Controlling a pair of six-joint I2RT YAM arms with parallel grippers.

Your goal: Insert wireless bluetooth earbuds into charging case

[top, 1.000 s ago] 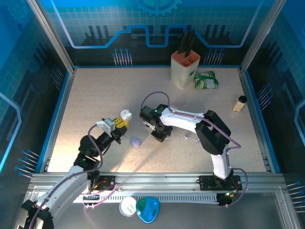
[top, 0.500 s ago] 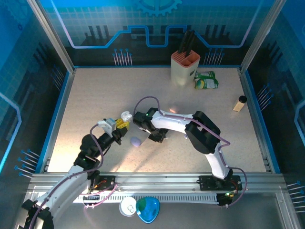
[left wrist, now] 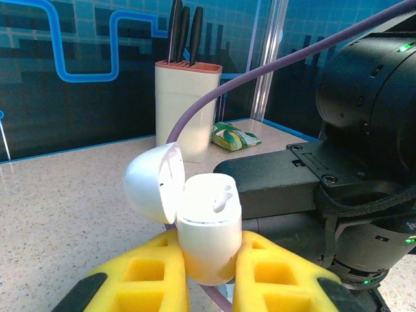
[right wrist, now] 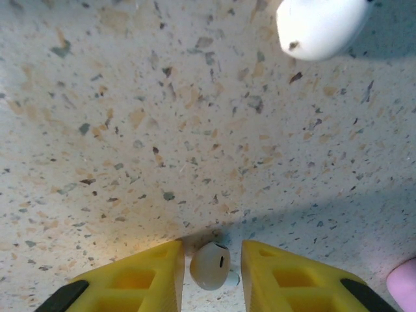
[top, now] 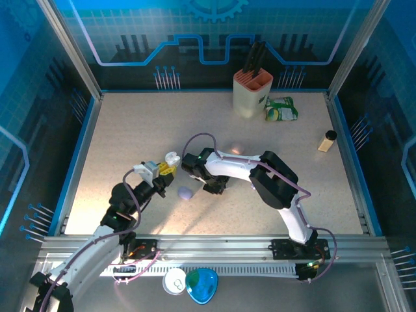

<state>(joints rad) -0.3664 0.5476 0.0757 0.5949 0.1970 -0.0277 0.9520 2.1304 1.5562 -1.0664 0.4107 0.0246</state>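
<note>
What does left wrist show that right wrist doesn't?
Left wrist: left gripper shut on the open white case, lid flipped back, what looks like a seated earbud inside; knife block, green packet, right arm close by.
Right wrist: right gripper open around a loose earbud lying on the table, gaps both sides; a white rounded thing at the top edge, a pink thing bottom right.
Both: speckled table, yellow fingers.
</note>
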